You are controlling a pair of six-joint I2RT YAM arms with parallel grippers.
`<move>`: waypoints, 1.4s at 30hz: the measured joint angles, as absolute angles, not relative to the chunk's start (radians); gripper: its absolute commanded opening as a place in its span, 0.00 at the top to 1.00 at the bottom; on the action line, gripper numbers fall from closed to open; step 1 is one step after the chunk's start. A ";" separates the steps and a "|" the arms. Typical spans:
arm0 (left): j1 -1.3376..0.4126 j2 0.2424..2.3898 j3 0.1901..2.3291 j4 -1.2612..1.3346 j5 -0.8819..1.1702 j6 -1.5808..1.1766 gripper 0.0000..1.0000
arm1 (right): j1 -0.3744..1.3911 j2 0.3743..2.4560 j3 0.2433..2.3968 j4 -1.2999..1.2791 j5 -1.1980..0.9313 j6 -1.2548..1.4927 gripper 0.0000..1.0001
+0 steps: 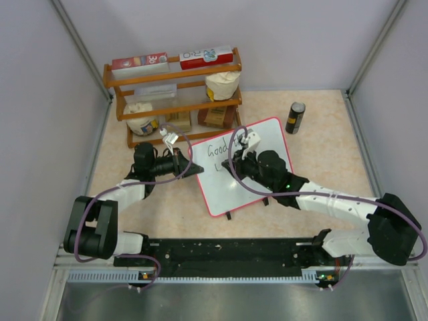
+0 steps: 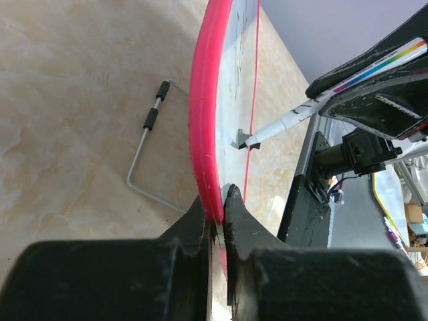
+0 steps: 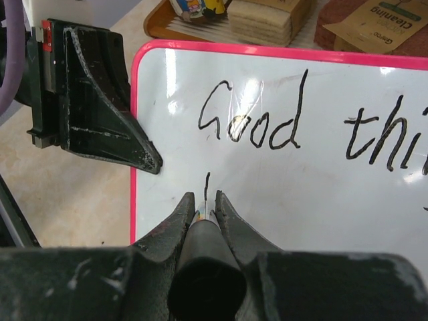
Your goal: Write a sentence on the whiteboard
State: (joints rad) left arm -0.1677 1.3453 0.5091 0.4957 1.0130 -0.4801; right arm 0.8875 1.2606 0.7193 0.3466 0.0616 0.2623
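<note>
Whiteboard (image 1: pixel 244 167) sits mid-table (image 1: pixel 321 160), just in front of a wooden shelf (image 1: pixel 174 93). Left fingers (image 2: pixel 234 200) are clamped on its pink side edge. Right fingers (image 3: pixel 219 204) are closed on a marker (image 2: pixel 287 120), with its tip at the board face. The sentence (image 3: pixel 251 124) reads "Good thi", cut off by the right wrist view's edge. One short stroke begins a second line just beyond the marker tip.

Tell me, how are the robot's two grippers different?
The left gripper pinches the whiteboard by its pink edge; the right gripper grips a marker. The left gripper sits at the side; the right gripper points at the white face below "Good". Both are shut tight.
</note>
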 measured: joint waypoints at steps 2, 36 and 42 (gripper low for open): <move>-0.168 1.345 0.509 0.495 1.013 -0.480 1.00 | 0.888 1.254 0.709 0.342 0.057 0.263 1.00; -0.168 1.345 0.509 0.496 1.013 -0.480 1.00 | 0.888 1.231 0.713 0.327 0.084 0.273 1.00; -0.168 1.345 0.509 0.496 1.014 -0.480 1.00 | 0.888 1.234 0.722 0.328 0.093 0.273 1.00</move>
